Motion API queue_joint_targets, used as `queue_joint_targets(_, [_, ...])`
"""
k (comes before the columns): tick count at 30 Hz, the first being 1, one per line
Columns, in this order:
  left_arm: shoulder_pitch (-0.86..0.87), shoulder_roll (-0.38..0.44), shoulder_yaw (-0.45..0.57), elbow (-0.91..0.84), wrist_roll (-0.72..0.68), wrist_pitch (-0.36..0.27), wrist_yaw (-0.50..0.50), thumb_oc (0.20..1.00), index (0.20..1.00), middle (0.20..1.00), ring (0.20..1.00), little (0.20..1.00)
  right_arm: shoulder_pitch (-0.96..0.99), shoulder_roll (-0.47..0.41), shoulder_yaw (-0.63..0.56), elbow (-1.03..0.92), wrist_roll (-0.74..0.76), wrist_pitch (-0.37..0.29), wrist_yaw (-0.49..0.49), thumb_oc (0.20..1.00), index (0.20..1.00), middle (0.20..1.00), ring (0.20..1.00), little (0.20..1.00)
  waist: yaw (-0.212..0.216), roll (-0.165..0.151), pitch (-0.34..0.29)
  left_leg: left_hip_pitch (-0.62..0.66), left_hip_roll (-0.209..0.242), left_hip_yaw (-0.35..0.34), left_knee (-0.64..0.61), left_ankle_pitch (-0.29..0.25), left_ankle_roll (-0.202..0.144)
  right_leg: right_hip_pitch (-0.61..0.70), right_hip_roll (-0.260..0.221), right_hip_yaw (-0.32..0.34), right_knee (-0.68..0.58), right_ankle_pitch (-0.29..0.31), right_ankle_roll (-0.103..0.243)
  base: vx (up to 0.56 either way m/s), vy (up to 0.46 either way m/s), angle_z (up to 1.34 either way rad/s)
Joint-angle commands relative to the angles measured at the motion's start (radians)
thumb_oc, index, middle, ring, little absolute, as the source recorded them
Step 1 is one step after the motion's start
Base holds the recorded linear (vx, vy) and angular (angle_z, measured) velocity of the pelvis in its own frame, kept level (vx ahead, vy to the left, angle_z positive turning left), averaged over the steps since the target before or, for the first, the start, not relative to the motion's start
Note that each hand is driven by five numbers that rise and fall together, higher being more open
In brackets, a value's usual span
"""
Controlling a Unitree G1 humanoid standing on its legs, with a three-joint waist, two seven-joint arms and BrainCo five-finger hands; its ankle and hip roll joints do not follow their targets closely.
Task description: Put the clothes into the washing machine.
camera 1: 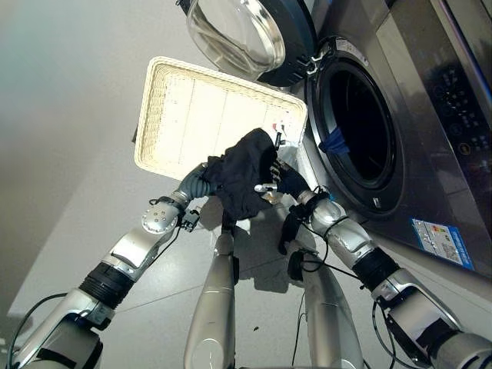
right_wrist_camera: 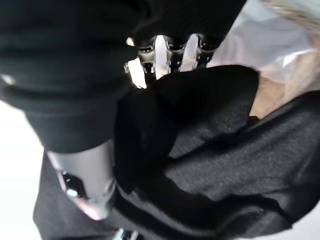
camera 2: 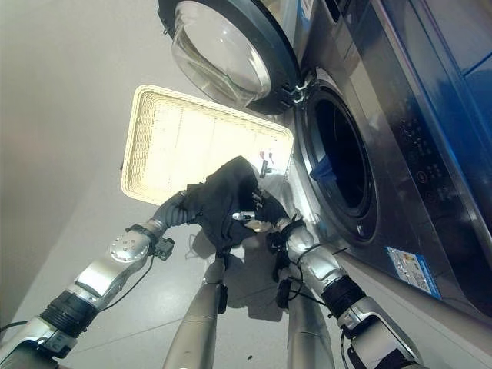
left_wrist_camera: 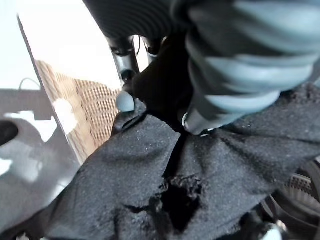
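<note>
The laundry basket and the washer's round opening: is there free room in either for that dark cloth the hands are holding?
The basket looks bare across most of its woven floor, with a few small items at its right end. The drum opening is mostly dark and free, with a blue item at its near rim. It is crowded between them, where the left hand and right hand bunch the black garment.

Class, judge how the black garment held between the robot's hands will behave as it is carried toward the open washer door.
The black garment is probably floppy: it folds and sags between both hands. It seems light, bunched loosely. Dangling edges might snag on the washer door.
</note>
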Motion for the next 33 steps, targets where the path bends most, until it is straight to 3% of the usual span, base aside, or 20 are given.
queue_joint_targets(1, [-0.012, -0.054, -0.004, -0.089, -0.047, -0.061, -0.018, 0.200, 0.200, 0.200, 0.200, 0.200, 0.002, -0.013, 0.046, -0.048, 0.044, -0.002, 0.081, 1.000, 1.000, 1.000, 1.000, 1.000, -0.041, 0.064, -0.015, -0.024, -0.061, 0.094, 0.062, -0.047, 0.046, 0.120, 0.042, -0.007, -0.132, -0.002, 0.111, 0.00, 0.000, 0.00])
queue_joint_targets(12, [-0.075, -0.057, -0.088, -0.050, 0.000, -0.001, -0.009, 0.200, 0.200, 0.200, 0.200, 0.200, 0.007, -0.036, 0.102, -0.094, 0.085, 0.066, 0.216, 1.000, 1.000, 1.000, 1.000, 1.000, -0.066, 0.046, -0.015, -0.027, -0.061, 0.106, 0.051, -0.038, 0.049, 0.110, 0.042, 0.004, -0.150, 0.019, 0.115, 0.01, 0.008, -0.03])
queue_joint_targets(13, [-0.084, -0.058, -0.100, -0.044, -0.008, 0.005, -0.009, 0.200, 0.200, 0.200, 0.200, 0.200, 0.005, -0.039, 0.109, -0.100, 0.103, 0.078, 0.226, 0.733, 0.733, 0.733, 0.733, 0.733, -0.069, 0.043, -0.015, -0.029, -0.062, 0.108, 0.048, -0.036, 0.050, 0.107, 0.042, 0.005, -0.156, 0.024, 0.116, 0.01, 0.011, -0.06])
queue_joint_targets(14, [-0.087, -0.060, -0.103, -0.042, -0.009, 0.006, -0.008, 0.200, 0.200, 0.200, 0.200, 0.200, 0.004, -0.039, 0.111, -0.101, 0.110, 0.082, 0.227, 0.624, 0.624, 0.624, 0.624, 0.624, -0.069, 0.042, -0.015, -0.030, -0.063, 0.108, 0.048, -0.035, 0.050, 0.106, 0.041, 0.005, -0.157, 0.026, 0.116, 0.01, 0.017, -0.07])
queue_joint_targets(16, [-0.094, -0.070, -0.113, -0.031, -0.008, 0.000, -0.001, 0.200, 0.200, 0.200, 0.200, 0.200, 0.002, -0.038, 0.113, -0.099, 0.141, 0.099, 0.240, 0.209, 0.209, 0.209, 0.209, 0.209, -0.072, 0.040, -0.015, -0.033, -0.066, 0.109, 0.047, -0.035, 0.052, 0.099, 0.040, 0.007, -0.161, 0.032, 0.118, 0.01, 0.019, -0.07])
queue_joint_targets(22, [-0.108, -0.096, -0.140, -0.020, -0.002, -0.075, -0.002, 0.200, 0.200, 0.200, 0.200, 0.200, 0.011, -0.024, 0.133, -0.080, 0.161, 0.150, 0.279, 0.200, 0.200, 0.200, 0.200, 0.200, -0.078, 0.033, -0.015, -0.042, -0.072, 0.110, 0.043, -0.036, 0.057, 0.082, 0.034, 0.012, -0.166, 0.043, 0.121, 0.01, 0.027, -0.06])
queue_joint_targets(23, [-0.105, -0.111, -0.141, -0.025, -0.024, -0.093, -0.016, 0.445, 0.445, 0.445, 0.445, 0.445, 0.018, -0.023, 0.137, -0.076, 0.174, 0.158, 0.284, 0.200, 0.200, 0.200, 0.200, 0.200, -0.080, 0.032, -0.015, -0.042, -0.076, 0.109, 0.041, -0.038, 0.060, 0.078, 0.031, 0.013, -0.165, 0.045, 0.123, 0.01, 0.027, -0.09])
queue_joint_targets(24, [-0.105, -0.111, -0.141, -0.024, -0.025, -0.093, -0.016, 0.445, 0.445, 0.445, 0.445, 0.445, 0.018, -0.023, 0.137, -0.076, 0.174, 0.158, 0.284, 0.200, 0.200, 0.200, 0.200, 0.200, -0.080, 0.032, -0.015, -0.042, -0.076, 0.109, 0.041, -0.038, 0.060, 0.078, 0.031, 0.013, -0.165, 0.045, 0.123, 0.02, 0.045, -0.04])
queue_joint_targets(25, [-0.101, -0.121, -0.142, -0.025, -0.047, -0.103, -0.013, 1.000, 1.000, 1.000, 1.000, 1.000, 0.022, -0.025, 0.139, -0.068, 0.176, 0.151, 0.286, 0.200, 0.200, 0.200, 0.200, 0.200, -0.080, 0.032, -0.015, -0.043, -0.079, 0.109, 0.042, -0.040, 0.062, 0.075, 0.029, 0.013, -0.164, 0.046, 0.123, 0.02, 0.042, -0.02])
queue_joint_targets(30, [-0.091, -0.149, -0.140, -0.026, -0.077, -0.103, 0.049, 1.000, 1.000, 1.000, 1.000, 1.000, 0.041, -0.011, 0.128, -0.054, 0.235, 0.152, 0.279, 0.200, 0.200, 0.200, 0.200, 0.200, -0.083, 0.034, -0.015, -0.050, -0.087, 0.106, 0.044, -0.044, 0.069, 0.063, 0.023, 0.015, -0.158, 0.048, 0.125, 0.01, 0.033, -0.01])
queue_joint_targets(33, [-0.051, -0.156, -0.093, -0.018, -0.062, -0.118, 0.206, 1.000, 1.000, 1.000, 1.000, 1.000, 0.069, 0.005, 0.101, -0.046, 0.301, 0.143, 0.258, 0.200, 0.200, 0.200, 0.200, 0.200, -0.077, 0.042, -0.015, -0.051, -0.098, 0.099, 0.028, -0.040, 0.076, 0.055, 0.021, 0.013, -0.160, 0.051, 0.128, 0.01, 0.011, 0.00])
